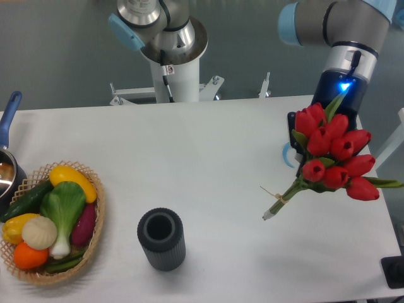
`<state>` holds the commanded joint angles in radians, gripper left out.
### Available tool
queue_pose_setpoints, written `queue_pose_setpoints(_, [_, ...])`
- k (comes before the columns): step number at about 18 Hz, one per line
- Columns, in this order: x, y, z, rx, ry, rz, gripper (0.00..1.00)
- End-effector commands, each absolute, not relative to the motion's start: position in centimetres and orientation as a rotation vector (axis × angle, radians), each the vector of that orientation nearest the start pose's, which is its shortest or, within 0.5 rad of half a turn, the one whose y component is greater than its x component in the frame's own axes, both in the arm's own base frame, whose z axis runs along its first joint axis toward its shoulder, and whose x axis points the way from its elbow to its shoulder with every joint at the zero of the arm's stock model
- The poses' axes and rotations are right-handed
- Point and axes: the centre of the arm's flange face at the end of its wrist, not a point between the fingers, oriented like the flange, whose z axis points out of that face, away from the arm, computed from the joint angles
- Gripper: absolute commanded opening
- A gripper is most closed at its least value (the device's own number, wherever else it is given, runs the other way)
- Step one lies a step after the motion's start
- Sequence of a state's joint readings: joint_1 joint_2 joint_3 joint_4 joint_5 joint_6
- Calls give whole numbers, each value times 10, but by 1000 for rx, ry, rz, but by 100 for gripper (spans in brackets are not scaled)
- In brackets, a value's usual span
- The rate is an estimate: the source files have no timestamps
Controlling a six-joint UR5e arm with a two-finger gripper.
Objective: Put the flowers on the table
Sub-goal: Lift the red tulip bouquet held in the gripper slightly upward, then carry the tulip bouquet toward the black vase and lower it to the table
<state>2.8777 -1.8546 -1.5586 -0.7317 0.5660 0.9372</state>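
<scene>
Flowers hung above the table's right side, heads up-right, stems angled down-left. Gripper sat behind the blooms; grip state could not be told. Dark ribbed cup stood centre-front; wicker basket of vegetables lay far left

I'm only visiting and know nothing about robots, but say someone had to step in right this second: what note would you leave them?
Gripper: hidden behind the blooms, so I cannot tell how the jaws stand; it appears to carry the bunch.
Red tulips: over the right side of the white table, tilted, stem ends pointing down-left, well clear of the surface.
Done: bunch brought over the table.
Left: lay it down, release, pull back.
Nearby: dark ribbed cylinder vase, vegetable basket far left.
</scene>
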Motion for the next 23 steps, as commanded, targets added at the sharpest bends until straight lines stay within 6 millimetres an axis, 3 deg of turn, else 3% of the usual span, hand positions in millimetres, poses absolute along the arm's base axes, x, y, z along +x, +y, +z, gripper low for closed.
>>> queue_pose_setpoints(9, [-528,366,487,-2102,-72,127,39])
queue_pose_setpoints(15, [-521,365,490,-2240,-123,243,39])
queue_pose_setpoints(20, [-497,404,468,-2440,-84,342,37])
queue_pose_setpoints(23, [-481,428,441,-2585,48,400,37])
